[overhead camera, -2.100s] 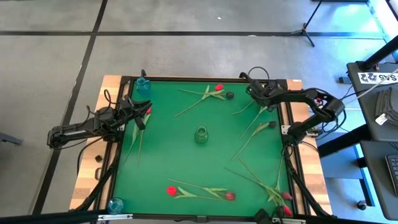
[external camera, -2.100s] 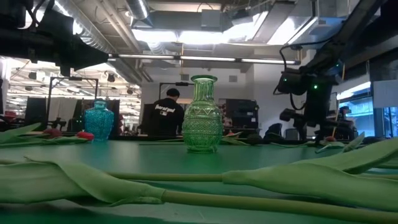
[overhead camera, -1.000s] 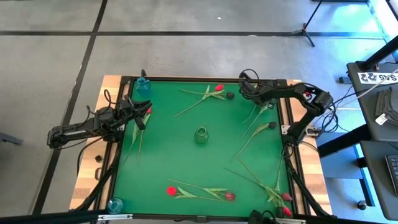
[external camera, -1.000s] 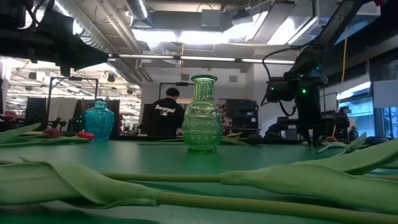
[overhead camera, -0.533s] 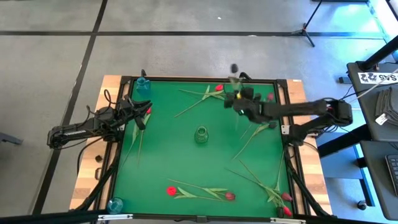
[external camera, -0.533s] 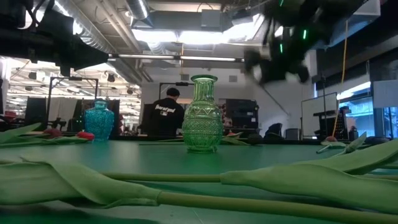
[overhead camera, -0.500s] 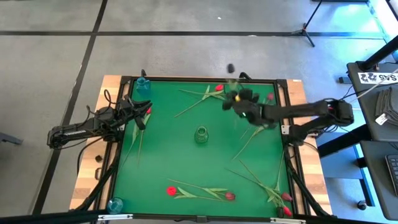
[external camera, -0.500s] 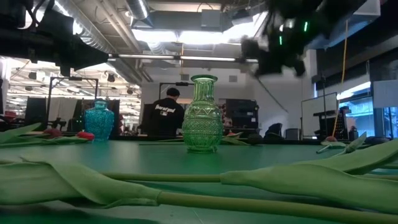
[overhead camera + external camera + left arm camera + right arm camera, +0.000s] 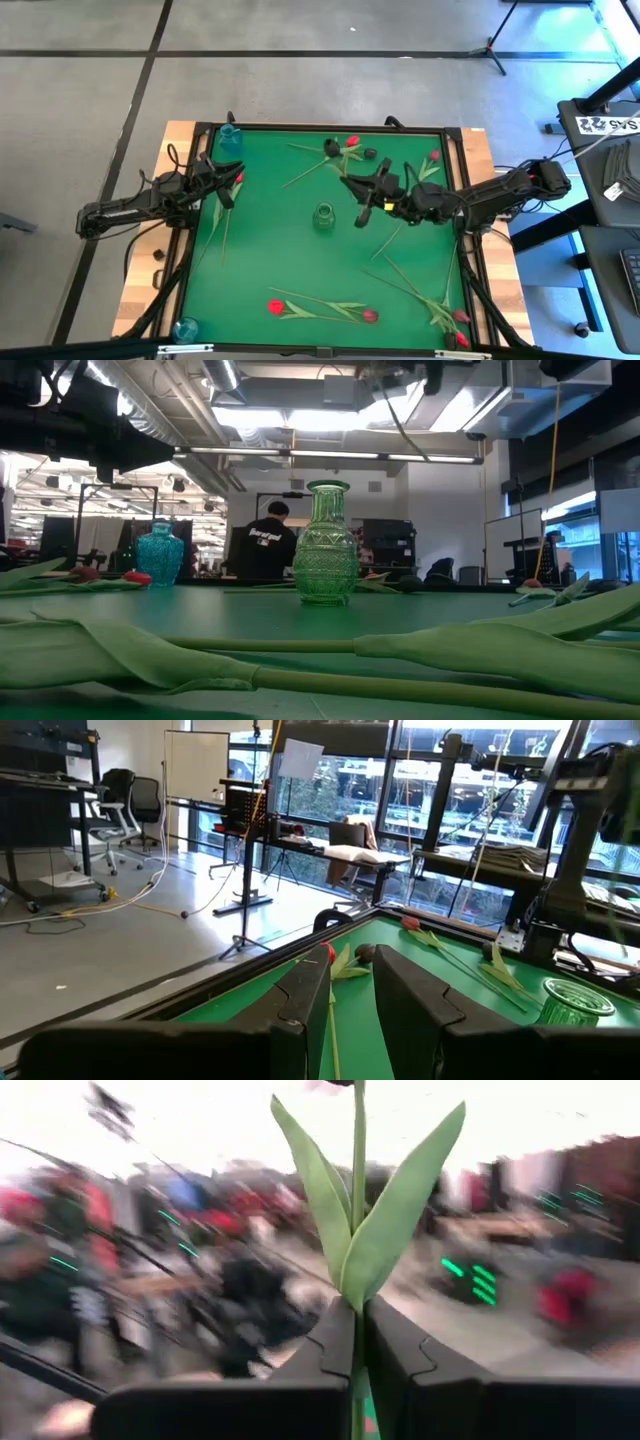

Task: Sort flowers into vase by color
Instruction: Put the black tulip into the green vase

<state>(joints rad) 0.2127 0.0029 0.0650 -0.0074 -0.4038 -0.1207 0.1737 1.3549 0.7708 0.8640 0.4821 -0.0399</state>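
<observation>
My right gripper (image 9: 350,184) hovers over the green mat (image 9: 270,250), just right of and beyond the green glass vase (image 9: 323,216) (image 9: 326,545). It is shut on a dark-headed flower (image 9: 332,147). Its leaves (image 9: 385,1230) rise past the fingers in the right wrist view. My left gripper (image 9: 224,190) (image 9: 350,1010) waits open at the mat's left edge, above a red tulip (image 9: 238,178) (image 9: 330,953) that lies flat on the mat. A teal vase (image 9: 229,137) (image 9: 158,553) stands in the far left corner. My right gripper pinches the dark flower's thin stem (image 9: 357,1342) between its two fingers, just below where the two leaves branch off. The fingers point roughly level toward the table's left and lie across the stem. The flower is lifted clear of the mat, its head end (image 9: 340,1083) above the fingers.
More flowers lie on the mat: a red (image 9: 352,141) and a dark head (image 9: 370,153) at the far edge, a red one (image 9: 434,155) far right, a pair (image 9: 320,308) at the near edge, more (image 9: 445,310) near right. A blue vase (image 9: 186,328) stands near left. A person (image 9: 265,548) is behind the table.
My right gripper has risen from the mat's far right corner and swung toward the table's middle. It has tipped from pointing down to about level and rolled. The dark flower has come up off the mat with it.
</observation>
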